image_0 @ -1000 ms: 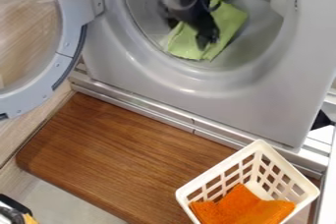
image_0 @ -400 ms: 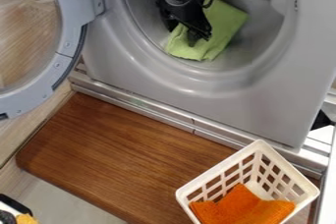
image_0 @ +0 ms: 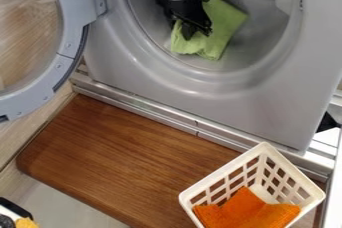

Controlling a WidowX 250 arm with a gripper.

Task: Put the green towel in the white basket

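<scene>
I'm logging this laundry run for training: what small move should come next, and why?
Probably a slight, gentle lift of the hand, to test its hold: it is down at the green towel, which lies inside the drum, while the basket stands outside.

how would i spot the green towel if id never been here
Find the big grey machine with its round door open. Inside its drum, beneath the black gripper, lies a rumpled light green towel. Its colour sets it apart from the orange cloth in the white basket.
</scene>
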